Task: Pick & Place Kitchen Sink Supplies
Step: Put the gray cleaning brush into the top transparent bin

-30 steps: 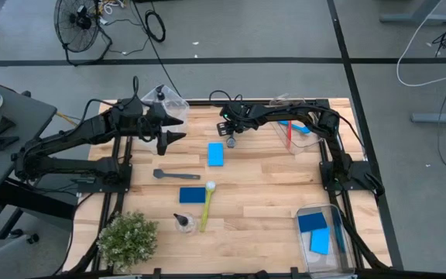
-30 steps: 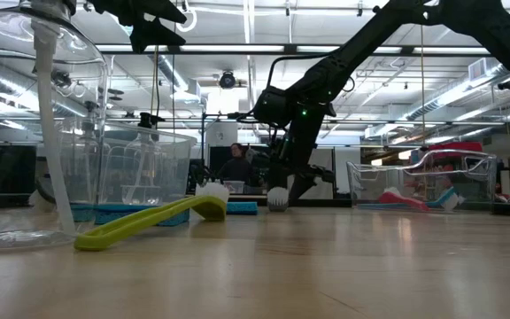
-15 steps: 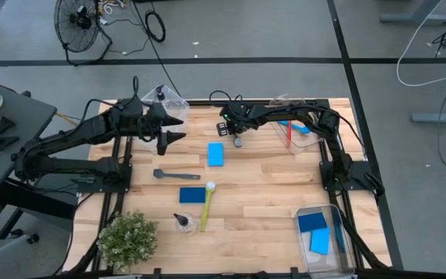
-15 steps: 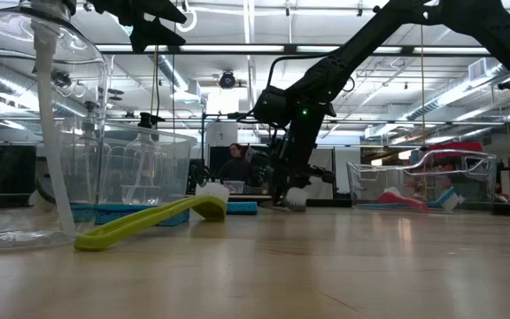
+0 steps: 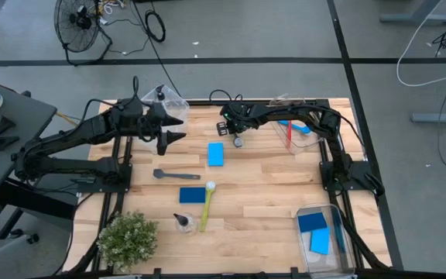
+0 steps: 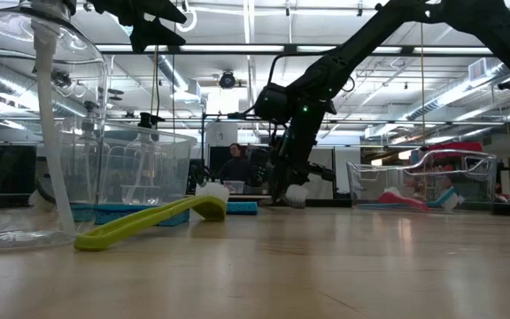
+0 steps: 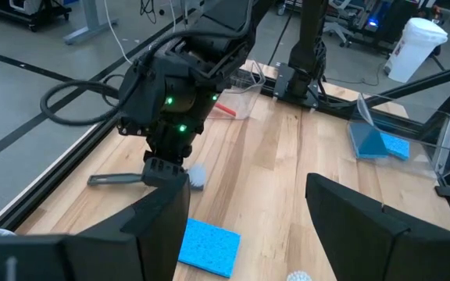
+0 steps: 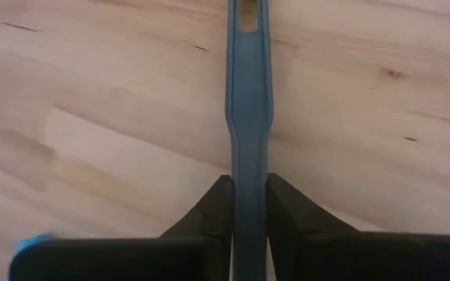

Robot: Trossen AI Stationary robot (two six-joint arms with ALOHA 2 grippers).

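Brushes lie on the near desk point(image 5: 269, 194): a yellow-green brush point(image 5: 207, 204) beside a blue sponge point(image 5: 193, 194), a grey brush point(image 5: 173, 174) just beyond. Farther back, the right gripper point(image 5: 237, 137) has its jaws clenched on a slate-blue brush handle point(image 8: 248, 117), apparently lifted slightly. The left gripper point(image 5: 169, 129) hovers at the far left, jaws released.

No legible text, labels, brand marks, nos. or signs in any view. You'll find no readable markings on the arms, bins, table or room background.
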